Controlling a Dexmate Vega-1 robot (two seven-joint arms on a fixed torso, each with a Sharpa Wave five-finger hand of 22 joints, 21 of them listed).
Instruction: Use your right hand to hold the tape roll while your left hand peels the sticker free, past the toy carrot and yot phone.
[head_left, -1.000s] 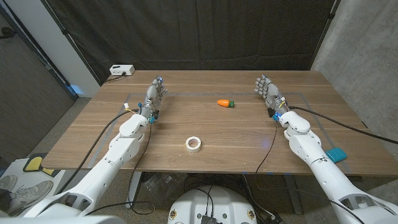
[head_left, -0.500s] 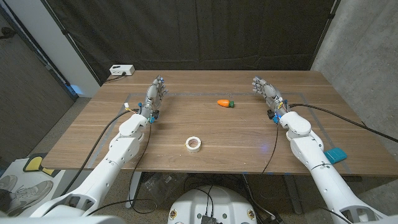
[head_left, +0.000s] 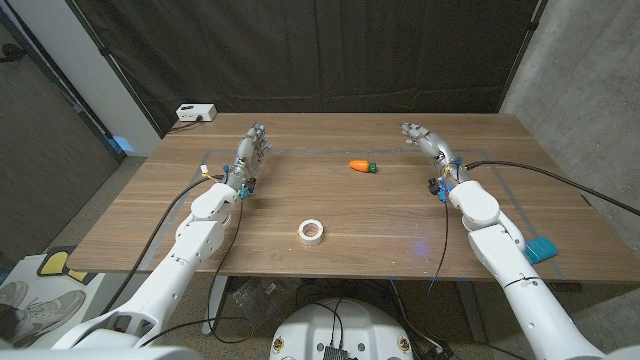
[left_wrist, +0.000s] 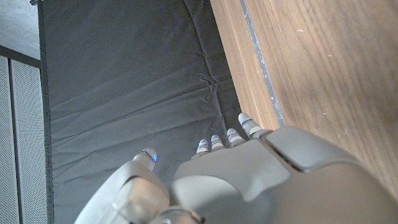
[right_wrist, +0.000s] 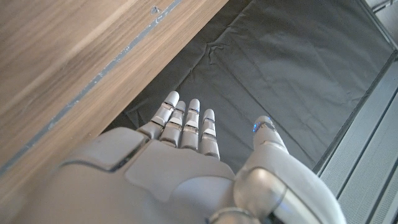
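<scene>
A white tape roll (head_left: 312, 232) lies flat near the table's front edge, midway between the two arms. An orange toy carrot (head_left: 360, 166) with a green tip lies farther back, right of centre. My left hand (head_left: 250, 152) stands at the back left with its fingers straight and apart, holding nothing. Over at the back right, my right hand (head_left: 427, 145) is likewise empty, fingers stretched out. Both hands are far from the roll. The wrist views show the palm side of the left hand (left_wrist: 249, 180) and of the right hand (right_wrist: 168, 168), fingers pointing toward the dark curtain.
A white box (head_left: 195, 113) sits at the table's back left corner. A blue object (head_left: 543, 248) lies at the table's right edge beside my right forearm. A black curtain (head_left: 320, 50) hangs behind the wooden table (head_left: 380, 220).
My right hand has turned and shifted slightly left. The left hand, the tape roll and the carrot have stayed in place.
</scene>
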